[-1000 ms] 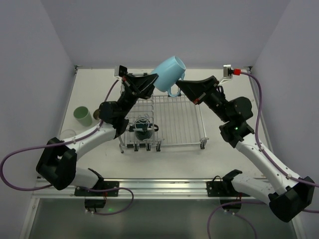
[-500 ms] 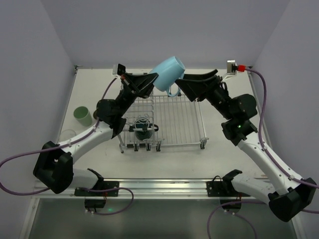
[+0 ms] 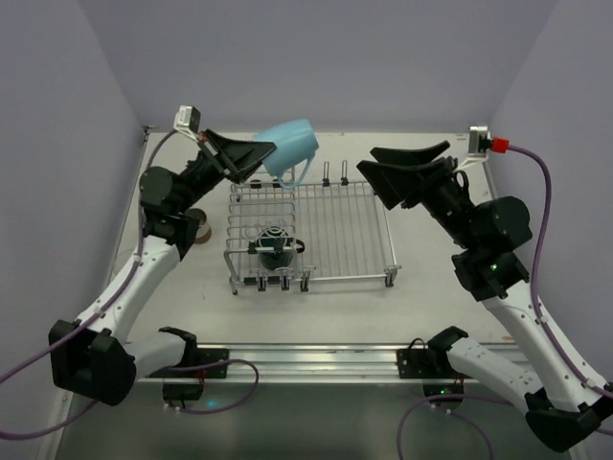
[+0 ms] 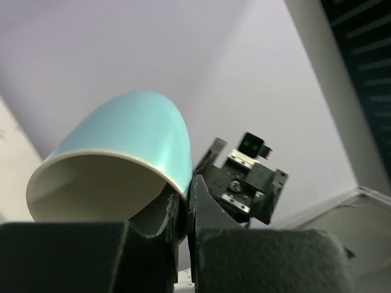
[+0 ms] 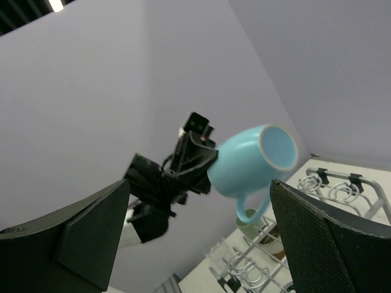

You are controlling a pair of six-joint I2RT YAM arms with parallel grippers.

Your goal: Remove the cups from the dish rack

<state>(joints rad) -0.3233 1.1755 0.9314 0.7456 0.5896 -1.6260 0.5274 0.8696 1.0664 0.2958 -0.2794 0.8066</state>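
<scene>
A light-blue handled mug (image 3: 292, 144) hangs in the air above the rack's back left corner, tilted on its side. My left gripper (image 3: 270, 151) is shut on its rim; in the left wrist view the fingers (image 4: 204, 210) pinch the mug (image 4: 122, 159) wall. My right gripper (image 3: 372, 163) stands wide open to the right of the mug, apart from it, with nothing between its fingers. In the right wrist view the mug (image 5: 250, 162) and left gripper (image 5: 198, 162) show between the spread jaws. A dark teal cup (image 3: 275, 251) sits in the silver dish rack (image 3: 335, 220).
A pale green cup (image 5: 253, 223), a brown cup (image 5: 273, 242) and a clear glass (image 5: 217, 250) stand on the table left of the rack; the left arm hides most of them from above. Walls close in the table on three sides.
My right gripper opened, let go of the mug and drew back to the right. The left arm swung left, carrying the mug with it.
</scene>
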